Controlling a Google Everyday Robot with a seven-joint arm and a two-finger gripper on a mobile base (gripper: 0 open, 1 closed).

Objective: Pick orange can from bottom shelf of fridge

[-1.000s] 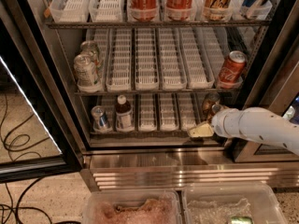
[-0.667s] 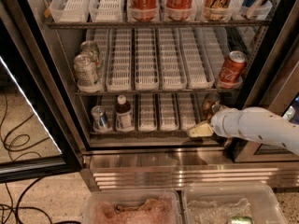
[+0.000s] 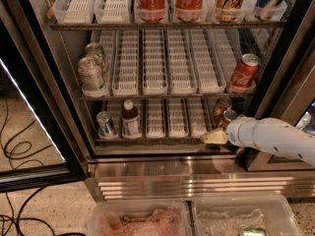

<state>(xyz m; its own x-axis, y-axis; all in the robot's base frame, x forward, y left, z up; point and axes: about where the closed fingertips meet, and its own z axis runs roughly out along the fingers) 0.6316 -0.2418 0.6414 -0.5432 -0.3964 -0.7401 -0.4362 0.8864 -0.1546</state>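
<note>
The fridge [image 3: 47, 90] stands open, with white-laned racks. On its bottom shelf [image 3: 157, 139], at the far right, two copper-orange cans stand one behind the other: the front orange can [image 3: 229, 117] and a second one [image 3: 220, 107] behind it. My gripper [image 3: 214, 137], pale yellow on a white arm [image 3: 275, 139] that comes in from the right, sits at the shelf's front rail. It is just left of and below the front orange can and holds nothing that I can see.
A red Coca-Cola can [image 3: 243, 72] is on the middle rack right, above the arm. A silver-blue can [image 3: 105, 124] and a brown bottle [image 3: 130, 119] stand bottom left. Silver cans [image 3: 92, 75] are middle left. The ribbed steel base [image 3: 187, 181] and two plastic bins [image 3: 140, 220] lie below.
</note>
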